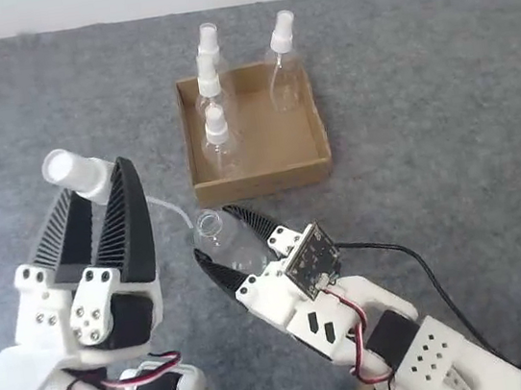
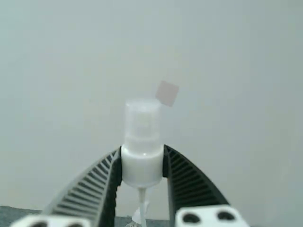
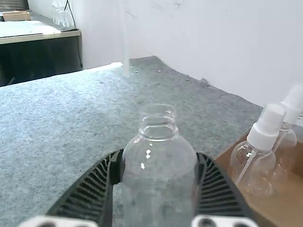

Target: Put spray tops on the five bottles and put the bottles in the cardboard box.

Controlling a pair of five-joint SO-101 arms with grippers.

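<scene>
Over the near left of the counter point(image 1: 439, 83), the left jaws are clamping a white spray top point(image 1: 72, 169) by its collar and holding it up off the surface. Its thin dip tube point(image 1: 171, 210) is trailing toward the bottle beside it. Just to the right, the right jaws are gripping the one uncapped bottle point(image 1: 220, 241) around its body, close to the near wall of the cardboard box point(image 1: 319, 162). We cannot tell whether the tube's tip is entering the open neck. Toward the counter's far edge, the box is holding four topped bottles point(image 1: 218, 143), all standing. We are judging four of five done. What is remaining is seating this top and setting the fifth bottle in the box.
</scene>
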